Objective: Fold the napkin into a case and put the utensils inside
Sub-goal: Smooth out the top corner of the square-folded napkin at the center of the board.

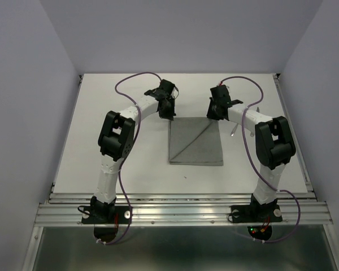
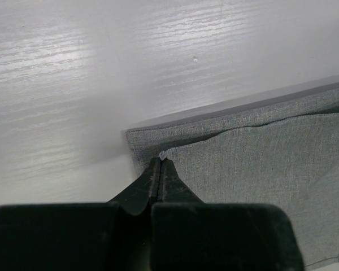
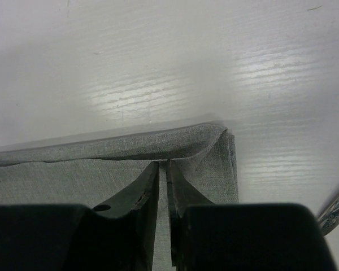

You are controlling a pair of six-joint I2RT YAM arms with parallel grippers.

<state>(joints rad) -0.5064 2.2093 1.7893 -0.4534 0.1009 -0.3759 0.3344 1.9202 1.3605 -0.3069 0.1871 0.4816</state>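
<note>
Top external view: the napkin (image 1: 195, 144) lies flat at the middle of the table (image 1: 101, 141), an upright rectangle with a diagonal crease across it. The left gripper (image 1: 168, 110) sits at its far-left corner and the right gripper (image 1: 214, 113) at its far-right corner. Two slim silver utensils show right of the cloth, partly hidden by the right arm. Left wrist view: the jaws are closed, with their tips at the corner of the upper layer of the napkin (image 2: 260, 169), and they appear to pinch that layer. A lower layer shows beyond it. Right wrist view: the jaws are closed to a thin slit with grey cloth in it. The corner of the napkin (image 3: 73, 175) bulges up just beyond the tips, and one utensil (image 3: 334, 210) shows at the lower right, clear of the cloth. Judgement: the folding step is in hand, and no pocket is formed yet. The next move calls for both arms to lift and carry the far edge toward the near side together, keeping it taut and level. An uneven pull would skew the fold.
</note>
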